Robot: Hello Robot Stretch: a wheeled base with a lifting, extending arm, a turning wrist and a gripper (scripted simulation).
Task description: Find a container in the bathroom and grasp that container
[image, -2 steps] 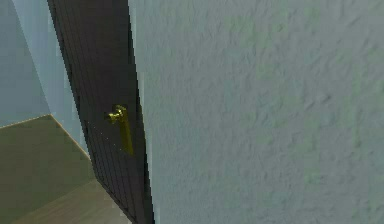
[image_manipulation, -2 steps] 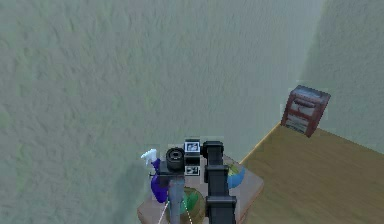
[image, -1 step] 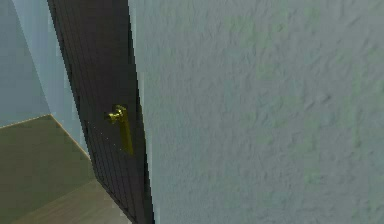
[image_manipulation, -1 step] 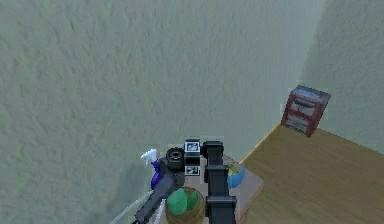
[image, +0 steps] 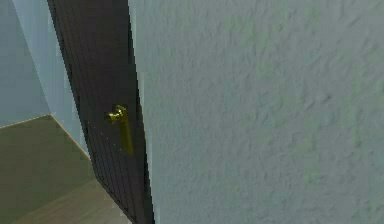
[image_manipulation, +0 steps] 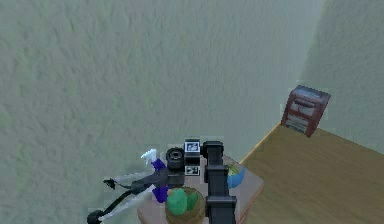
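1. Door, forward view: dark, tall, seen close. A brass handle sits on the door's near edge. A pale rough wall lies just beside the door toward the view's right, and a wooden floor lies beside the door toward the view's left.
2. Arm, arm side view: a dark square bar over a small square-cornered tabletop. The gripper stands left of the arm's far end, with its thin jaws reaching away from the arm. I cannot tell whether the jaws are apart or together, nor whether they hold anything.
3. Candidate containers, same view:
   - A white-and-blue bottle, shaped like a sprayer, is left of the arm at the gripper's body. Contact cannot be told.
   - A green rounded thing sits on the tabletop just left of the arm.
   - A blue-green thing sits just right of the arm; its kind is unclear.
4. Handling, by judgement:
   - The bottle is probably light, stiff plastic with a smooth skin, top-heavy at the spray head and easily tipped. Take it across the body below the head, not by the trigger.
   - The green thing would slip on its curve; take it low on its sides or by a rim, if it has one.
5. Shelf unit, same view: small, red-brown, well apart from the arm in the room's corner.
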